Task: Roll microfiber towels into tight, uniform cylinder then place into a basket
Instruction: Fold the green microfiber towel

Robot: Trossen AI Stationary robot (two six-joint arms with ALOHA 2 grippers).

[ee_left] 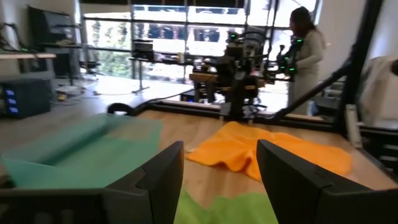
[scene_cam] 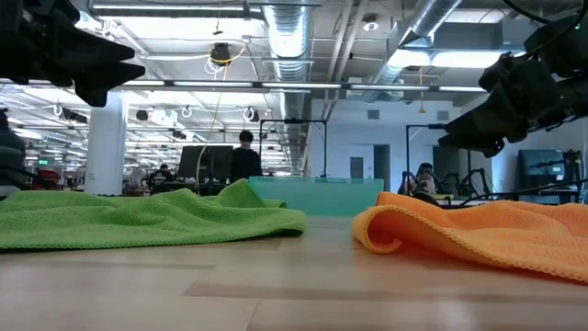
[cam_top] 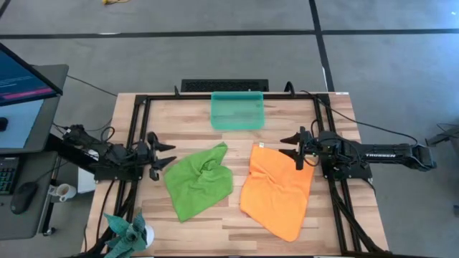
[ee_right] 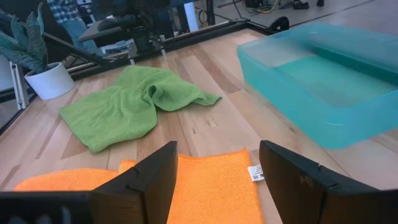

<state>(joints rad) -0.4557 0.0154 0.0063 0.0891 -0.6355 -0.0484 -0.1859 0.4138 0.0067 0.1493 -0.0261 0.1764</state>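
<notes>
A lime green towel (cam_top: 199, 180) lies crumpled on the wooden table left of centre, one corner folded over toward the far side (cam_top: 219, 152). An orange towel (cam_top: 278, 190) lies spread and wrinkled right of centre. The teal basket (cam_top: 237, 110) stands at the far edge, nothing in it. My left gripper (cam_top: 171, 155) hovers open just left of the green towel, its fingers (ee_left: 168, 177) level and apart. My right gripper (cam_top: 287, 145) hovers open above the orange towel's far edge (ee_right: 214, 180). In the low view both grippers hang clear of the cloths.
A small spiky plant in a white pot (cam_top: 129, 233) stands at the table's near left corner. Black frame rails (cam_top: 136, 122) run around the table. Bare wood shows between the towels and along the near edge. People stand in the room beyond.
</notes>
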